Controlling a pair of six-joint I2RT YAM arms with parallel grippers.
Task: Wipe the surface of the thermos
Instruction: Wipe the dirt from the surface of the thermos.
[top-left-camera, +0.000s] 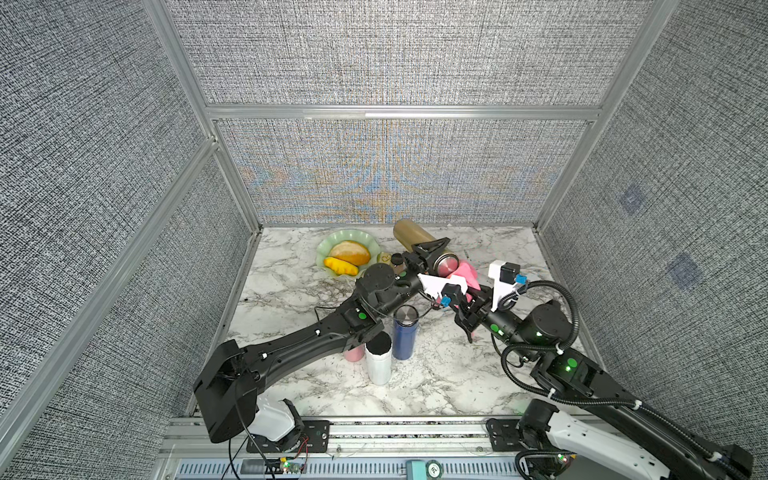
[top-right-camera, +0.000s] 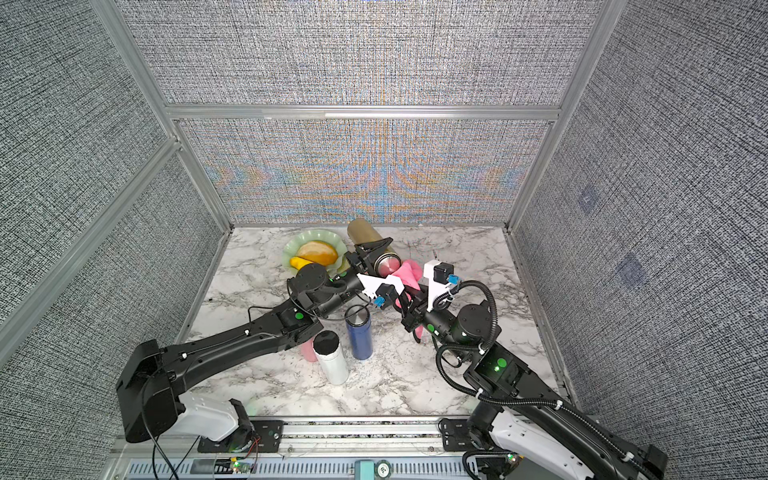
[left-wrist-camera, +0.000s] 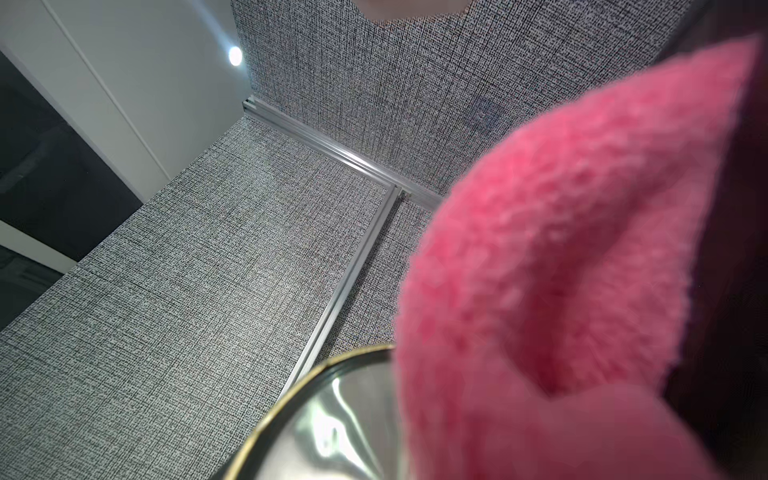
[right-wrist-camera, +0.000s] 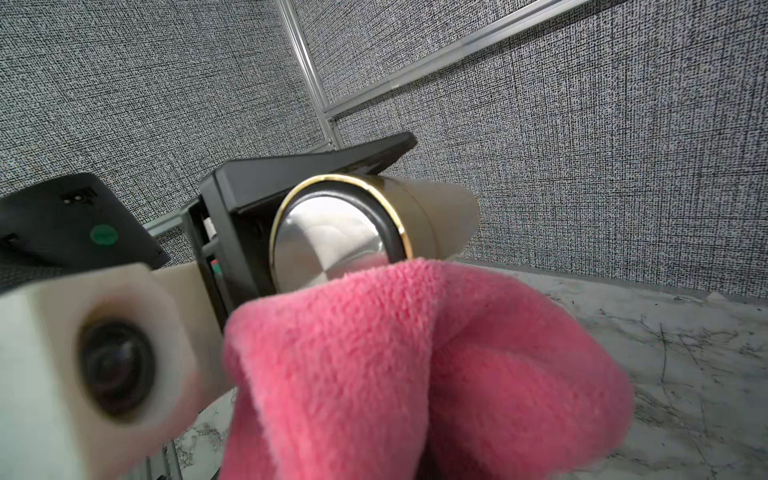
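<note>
Fleece cloth (right-wrist-camera: 415, 353) — pink, fuzzy — against cylindrical gold thermos (right-wrist-camera: 332, 237) (brushed-steel end).

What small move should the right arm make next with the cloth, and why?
Probably slide the pink cloth from the silver end onto the gold side of the thermos. The left gripper holds it raised and nearly level; the cloth in the right gripper reaches only that end.

Four flasks: gold thermos (top-left-camera: 411, 235) at centre of frame; blue thermos (top-left-camera: 404, 338), white thermos (top-left-camera: 379, 363) and pink thermos (top-left-camera: 354, 354), partly hidden, grouped below centre. One pink cloth (top-left-camera: 465, 272). One green plate (top-left-camera: 326, 249), left of centre, carrying two food pieces: orange piece (top-left-camera: 351, 251), yellow piece (top-left-camera: 340, 266). Two robot arms: left arm (top-left-camera: 299, 345), right arm (top-left-camera: 582, 374).
</note>
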